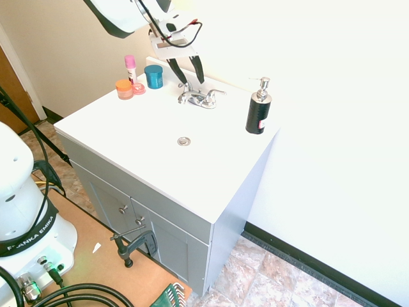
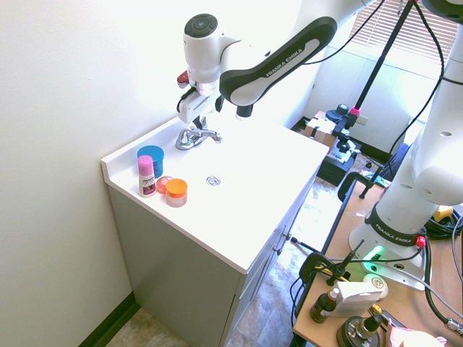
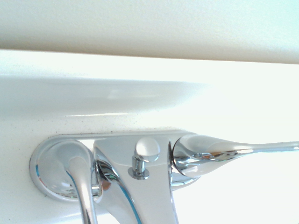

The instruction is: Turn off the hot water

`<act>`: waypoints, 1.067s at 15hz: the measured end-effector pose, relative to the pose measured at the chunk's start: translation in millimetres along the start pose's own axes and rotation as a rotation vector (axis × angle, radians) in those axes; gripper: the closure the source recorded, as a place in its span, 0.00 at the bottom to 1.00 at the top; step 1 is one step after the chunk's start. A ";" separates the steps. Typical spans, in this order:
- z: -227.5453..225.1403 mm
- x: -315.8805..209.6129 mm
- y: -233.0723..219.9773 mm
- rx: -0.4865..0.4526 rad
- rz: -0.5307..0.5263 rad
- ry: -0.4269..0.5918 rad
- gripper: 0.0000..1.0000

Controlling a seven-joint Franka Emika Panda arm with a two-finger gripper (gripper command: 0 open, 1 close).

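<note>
The low chrome faucet [image 1: 200, 98] stands at the back of the white vanity top [image 1: 128, 134]. Its left wing, the hot water lever [image 1: 185, 97], is angled forward off its round base [image 3: 53, 170]; close up it shows as a chrome bar [image 3: 84, 198]. The matching right lever [image 1: 218, 93] points sideways, seen too in the wrist view [image 3: 224, 151]. My gripper [image 1: 193, 82] hangs just above the faucet, over its left side, fingers open and empty. No water is visible. In the second exterior view the faucet [image 2: 189, 139] sits partly hidden under the gripper.
A black pump bottle [image 1: 259, 109] stands right of the faucet. Left of it are a blue jar [image 1: 153, 75], a pink bottle [image 1: 130, 66] and an orange jar [image 1: 124, 88]. The drain [image 1: 184, 141] lies in front. The wall rises right behind the faucet.
</note>
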State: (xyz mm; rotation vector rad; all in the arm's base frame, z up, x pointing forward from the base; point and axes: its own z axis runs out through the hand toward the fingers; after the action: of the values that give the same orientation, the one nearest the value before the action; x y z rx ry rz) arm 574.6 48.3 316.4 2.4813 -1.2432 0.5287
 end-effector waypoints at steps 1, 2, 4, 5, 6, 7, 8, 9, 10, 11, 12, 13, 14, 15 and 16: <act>4.1 -2.0 -2.8 -0.007 -0.008 -0.002 0.00; 6.2 -2.8 -4.3 -0.014 -0.016 -0.006 0.00; 6.1 -7.1 -7.1 -0.012 -0.027 -0.043 0.00; 4.7 -10.2 -9.2 -0.007 -0.030 -0.067 0.00; 2.7 -13.3 -11.7 -0.003 -0.030 -0.084 0.00; 0.3 -15.5 -14.3 0.001 -0.028 -0.091 0.00; -2.6 -17.5 -17.9 0.008 -0.025 -0.096 0.00; -5.5 -19.0 -21.5 0.014 -0.025 -0.098 0.00; -8.5 -19.9 -25.6 0.022 -0.027 -0.096 0.00; -11.7 -20.7 -31.0 0.028 -0.029 -0.093 0.00; -13.8 -20.6 -37.1 0.031 -0.031 -0.091 0.00; -14.4 -19.8 -43.3 0.034 -0.031 -0.088 0.00; -13.9 -19.0 -49.9 0.034 -0.032 -0.086 0.00; -12.7 -17.4 -55.9 0.032 -0.031 -0.083 0.00; -10.5 -15.6 -60.6 0.024 -0.030 -0.081 0.00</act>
State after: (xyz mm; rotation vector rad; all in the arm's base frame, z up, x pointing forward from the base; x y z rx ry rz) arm 613.3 98.4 311.6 2.5607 -1.2338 0.4424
